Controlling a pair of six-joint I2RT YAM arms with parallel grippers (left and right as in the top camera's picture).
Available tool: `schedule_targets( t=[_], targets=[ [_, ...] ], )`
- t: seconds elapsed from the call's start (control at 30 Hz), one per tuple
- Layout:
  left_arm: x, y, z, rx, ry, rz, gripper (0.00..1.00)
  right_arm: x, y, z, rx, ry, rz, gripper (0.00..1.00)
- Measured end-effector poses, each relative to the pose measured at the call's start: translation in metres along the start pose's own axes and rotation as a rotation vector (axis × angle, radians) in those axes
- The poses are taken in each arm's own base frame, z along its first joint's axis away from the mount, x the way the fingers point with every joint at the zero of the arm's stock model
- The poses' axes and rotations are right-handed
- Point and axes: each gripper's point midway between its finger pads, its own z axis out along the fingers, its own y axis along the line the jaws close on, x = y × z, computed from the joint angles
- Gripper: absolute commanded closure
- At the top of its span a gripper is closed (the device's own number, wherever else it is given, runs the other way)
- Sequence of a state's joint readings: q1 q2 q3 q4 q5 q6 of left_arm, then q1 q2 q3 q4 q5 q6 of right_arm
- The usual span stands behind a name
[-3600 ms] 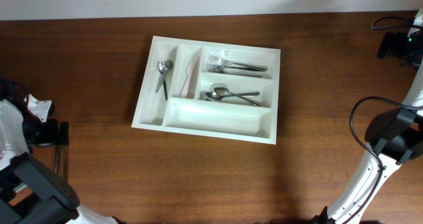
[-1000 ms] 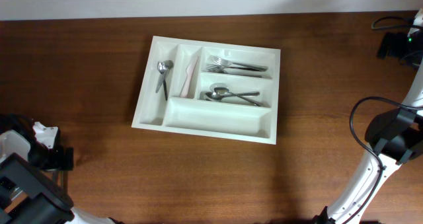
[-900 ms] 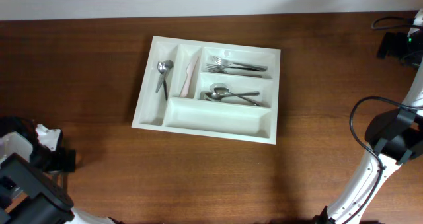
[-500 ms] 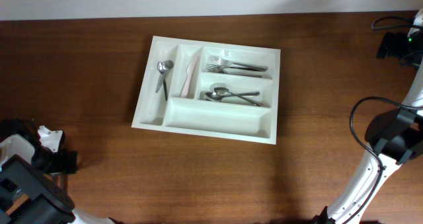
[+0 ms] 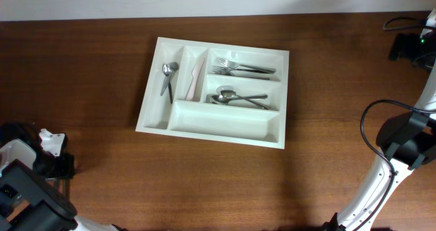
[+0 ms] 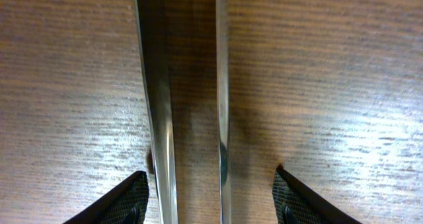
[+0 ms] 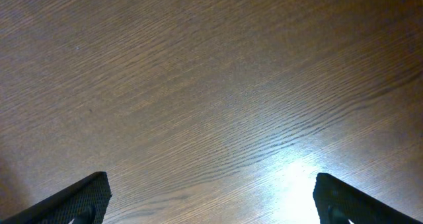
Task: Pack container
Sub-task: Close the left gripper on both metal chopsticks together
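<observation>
Container (image 5: 225,123) lies flat on the bench (image 5: 88,60), toward the far middle, well apart from both arms. Its leftmost narrow slot holds two spoons (image 5: 167,78), and the slot beside it a pale utensil (image 5: 195,79). Of the three long slots, the far one holds forks (image 5: 242,69), the middle one several spoons (image 5: 238,97), and the near one shows only its white floor.

At the near left corner of the bench, the left fingers (image 6: 129,203) point down and stand apart. Two thin metal handles (image 6: 162,118) lie side by side on the wood between them. The left tip is just beside the nearer handle, while the right tip is clear of the other. Neither handle is clamped.

At the right edge, the right fingers (image 7: 89,201) are spread wide over bare wood, with nothing between them.
</observation>
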State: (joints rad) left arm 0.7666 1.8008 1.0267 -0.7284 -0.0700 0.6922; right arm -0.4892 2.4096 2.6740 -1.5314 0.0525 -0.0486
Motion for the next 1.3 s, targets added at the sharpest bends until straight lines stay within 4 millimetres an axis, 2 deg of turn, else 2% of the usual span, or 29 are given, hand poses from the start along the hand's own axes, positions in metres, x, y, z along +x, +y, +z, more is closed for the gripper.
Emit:
schedule_targets(
  t=[0.37,0.63,0.87,0.93,1.0,1.13,1.3],
  targets=[
    [-0.004,-0.001,0.0,0.009,-0.021,-0.001,0.39,0.0,0.0,0.0,0.0,0.0,0.0,0.01],
    [-0.005,-0.004,0.001,0.026,-0.027,0.0,0.48,0.0,0.0,0.0,0.0,0.0,0.0,0.01],
    [-0.008,-0.005,0.001,0.034,-0.042,-0.001,0.69,0.0,0.0,0.0,0.0,0.0,0.0,0.01],
    [-0.01,-0.005,0.001,0.034,-0.047,-0.003,0.78,0.0,0.0,0.0,0.0,0.0,0.0,0.01],
    [-0.011,-0.005,0.001,0.033,-0.052,-0.002,0.81,0.0,0.0,0.0,0.0,0.0,0.0,0.01],
    [-0.011,-0.004,0.001,0.032,-0.055,-0.004,0.97,0.0,0.0,0.0,0.0,0.0,0.0,0.01],
    [-0.012,-0.004,0.001,0.03,-0.058,-0.008,0.98,0.0,0.0,0.0,0.0,0.0,0.0,0.01]
  ],
)
